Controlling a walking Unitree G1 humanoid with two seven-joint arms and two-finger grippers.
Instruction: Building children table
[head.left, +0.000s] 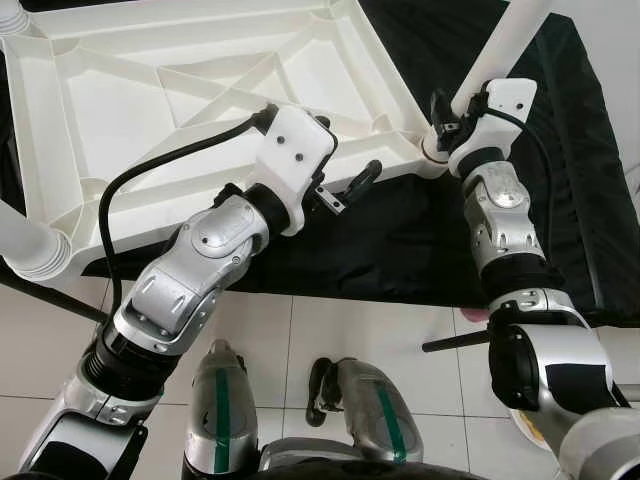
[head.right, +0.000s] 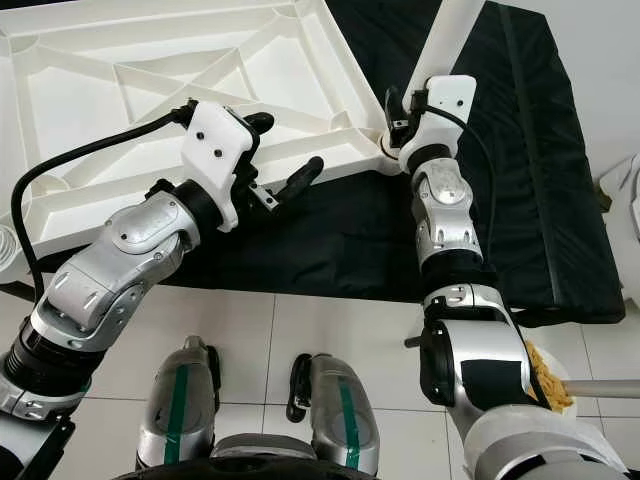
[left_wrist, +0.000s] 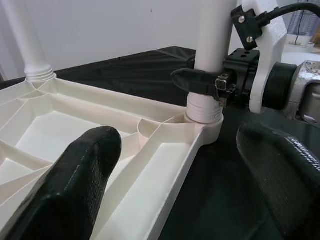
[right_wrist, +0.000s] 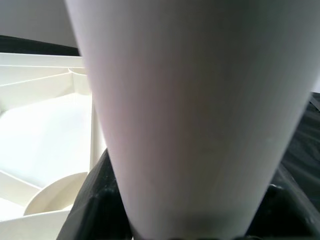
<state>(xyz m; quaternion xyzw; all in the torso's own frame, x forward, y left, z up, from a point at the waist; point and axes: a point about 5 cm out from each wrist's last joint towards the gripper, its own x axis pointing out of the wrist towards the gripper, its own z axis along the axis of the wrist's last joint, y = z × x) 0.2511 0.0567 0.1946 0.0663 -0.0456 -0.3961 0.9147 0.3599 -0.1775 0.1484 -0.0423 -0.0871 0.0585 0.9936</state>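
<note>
Upside down, white ribbed plastic tabletop (head.left: 190, 90) rests on black cloth (head.left: 400, 240); right gripper (left_wrist: 207, 82) jaws pinch white leg (left_wrist: 215, 40); left gripper (head.left: 345, 190) jaws spread.

The upturned table top (head.left: 180, 90), just ahead of the left gripper (head.left: 345, 190), looks like smooth white moulded plastic with a soft sheen on its ribs. The table leg (left_wrist: 212, 35) clasped by the right gripper (left_wrist: 200, 82) is the same smooth white plastic. Beneath both grippers lies a matt black cloth (head.left: 400, 240), finely textured. The grippers' fingers (left_wrist: 75, 185) look matt, slightly grainy rubber; the floor tiles (head.left: 300, 340) below are glossy
</note>
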